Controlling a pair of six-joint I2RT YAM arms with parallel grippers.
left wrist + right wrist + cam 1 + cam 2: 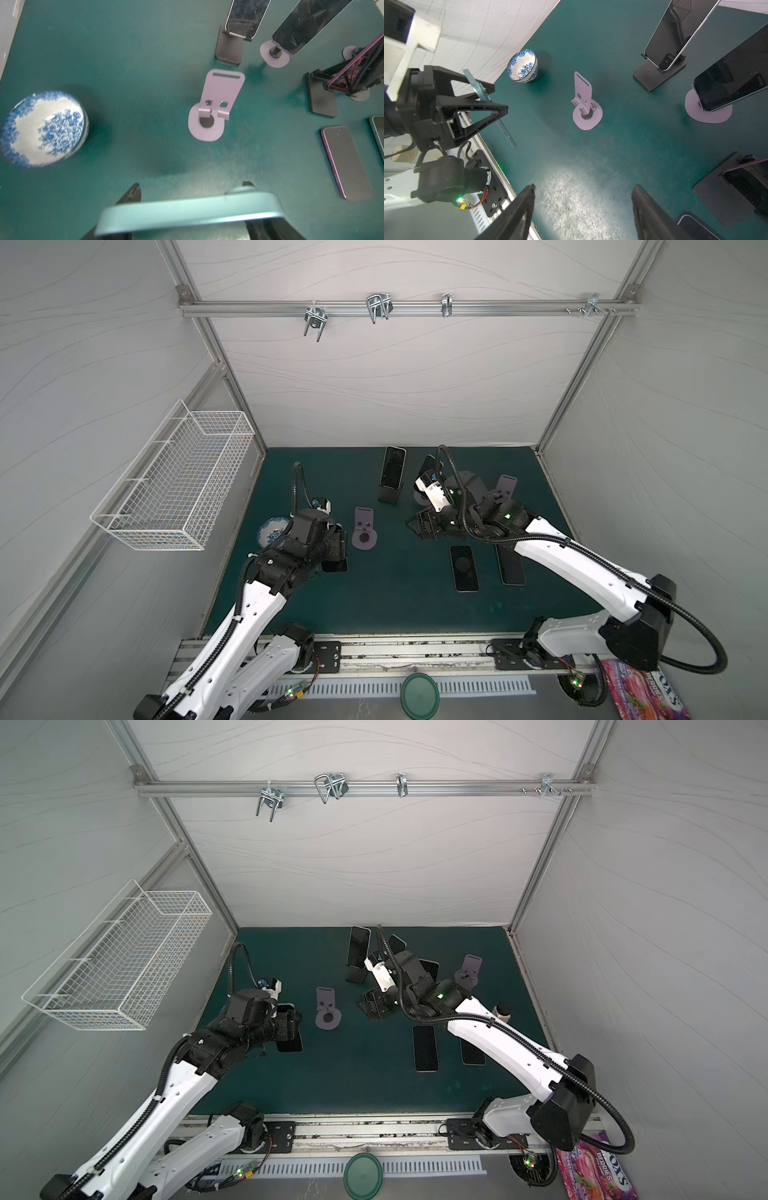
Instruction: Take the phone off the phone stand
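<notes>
Teal phone (191, 212) in left end effector (191, 187) (arm (257, 601) bent low)

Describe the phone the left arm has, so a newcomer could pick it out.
On the green mat, find the left gripper, next to the blue-and-white bowl. The phone clamped in it has a teal edge. It alone is held; the other phones lie flat or sit on stands.

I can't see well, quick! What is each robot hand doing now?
Left hand: closed, holding the teal phone.
Right hand: open, holding nothing.
</notes>
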